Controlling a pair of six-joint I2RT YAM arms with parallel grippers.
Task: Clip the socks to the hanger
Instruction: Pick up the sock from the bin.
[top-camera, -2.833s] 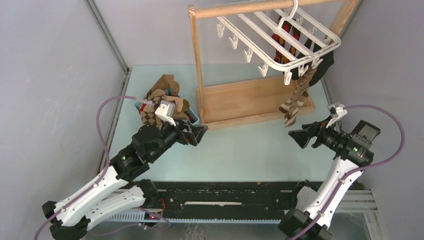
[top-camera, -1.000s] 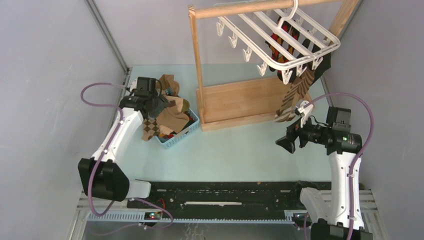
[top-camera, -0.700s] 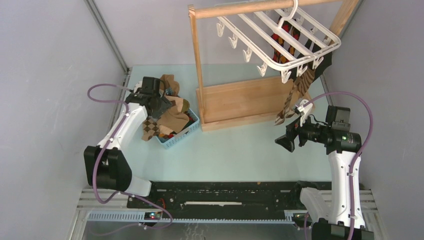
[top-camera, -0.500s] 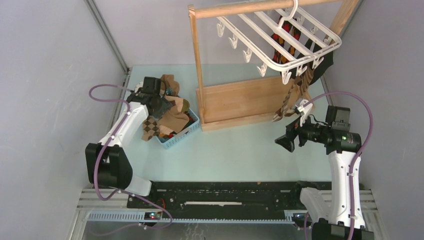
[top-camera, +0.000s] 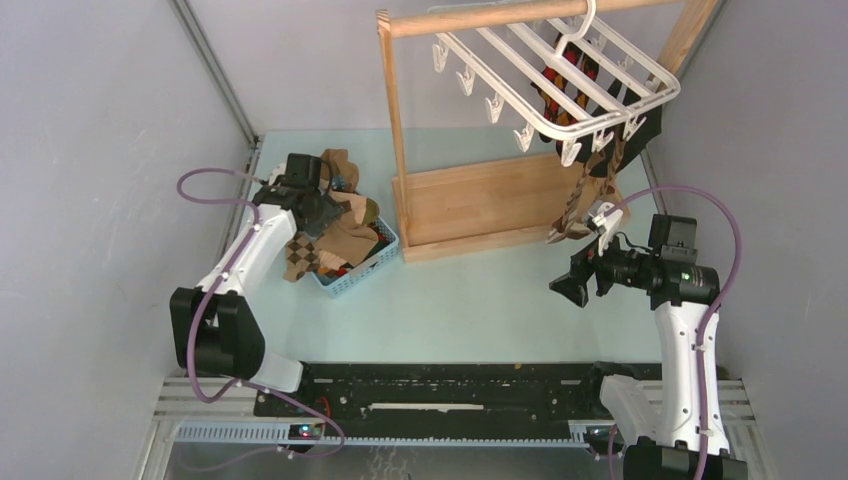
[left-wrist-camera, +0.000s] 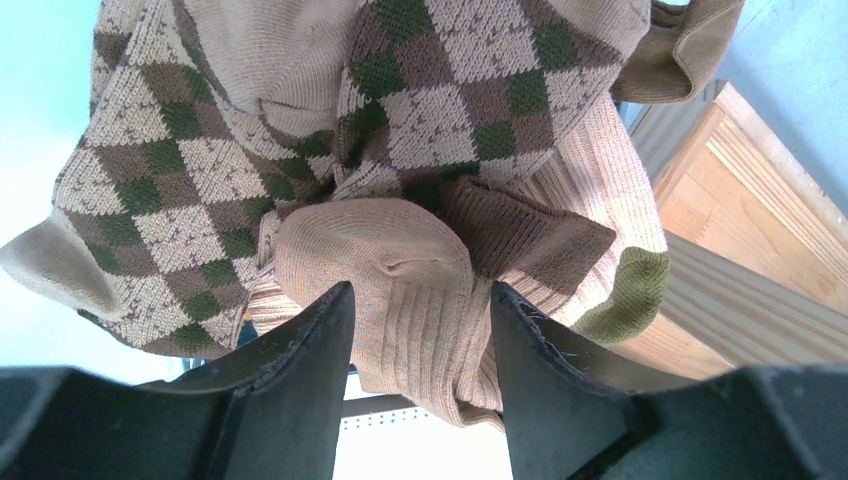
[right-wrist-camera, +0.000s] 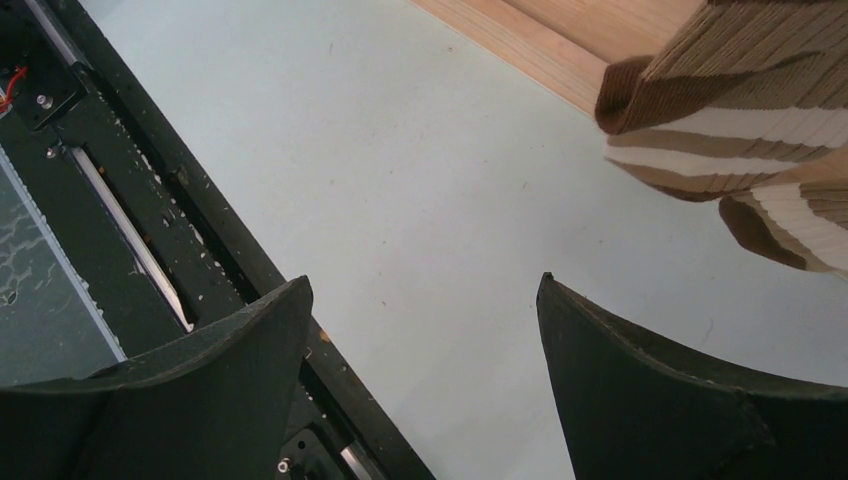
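Left tool (left-wrist-camera: 420, 292) newly over the socks (left-wrist-camera: 372, 248)

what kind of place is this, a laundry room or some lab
Likely a robot test bench, not a home: left arm and right arm bolted at a table edge, bare grey walls around, a hanger and a basket of socks set out as props.

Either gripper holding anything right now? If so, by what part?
Left gripper jaws stand apart over the tan ribbed sock, holding nothing. Right gripper is open, holding nothing.
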